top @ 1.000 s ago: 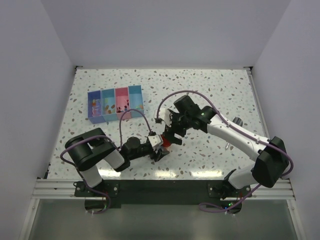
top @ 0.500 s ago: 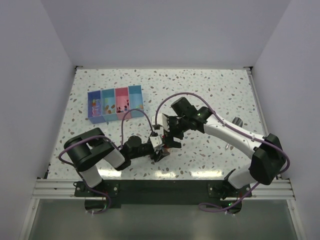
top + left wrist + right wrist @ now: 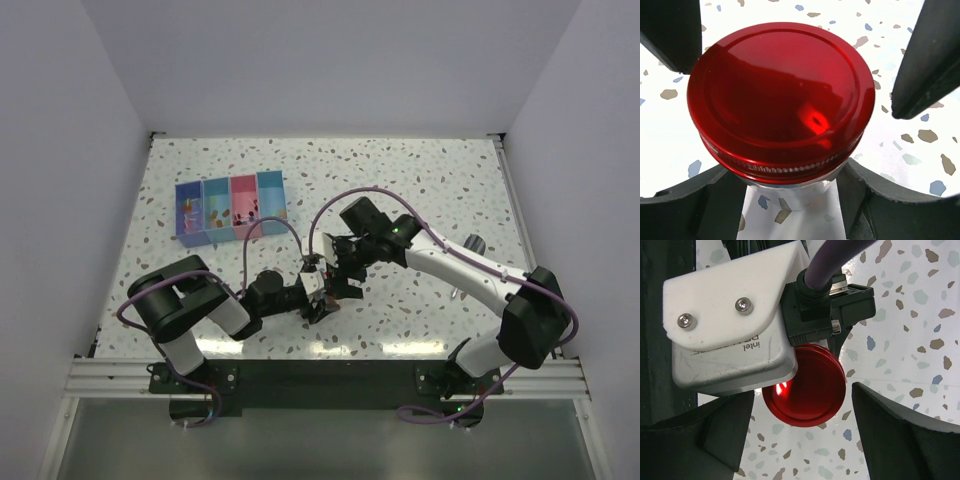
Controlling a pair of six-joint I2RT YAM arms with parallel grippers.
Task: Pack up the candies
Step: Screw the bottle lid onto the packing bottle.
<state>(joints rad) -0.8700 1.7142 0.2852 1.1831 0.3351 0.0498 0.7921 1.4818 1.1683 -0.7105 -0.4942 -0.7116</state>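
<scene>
The candies (image 3: 228,213) are seen in the tray (image 3: 200,238) at far left (tiny wrapped pieces). They are judged light and slippery, best pinched across the middle. The jar (image 3: 790,199) is clasped under its red lid (image 3: 782,95) by the left gripper (image 3: 787,187). The right gripper (image 3: 802,405) is held spread around the lid, apart from it.

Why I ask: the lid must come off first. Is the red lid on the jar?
Yes, the red lid sits squarely on top of the jar.

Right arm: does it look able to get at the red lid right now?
Probably yes. The right gripper stands open, jaws flanking the red lid with gaps both sides. The left wrist's camera housing overlaps part of it from above, so it's tight.
</scene>
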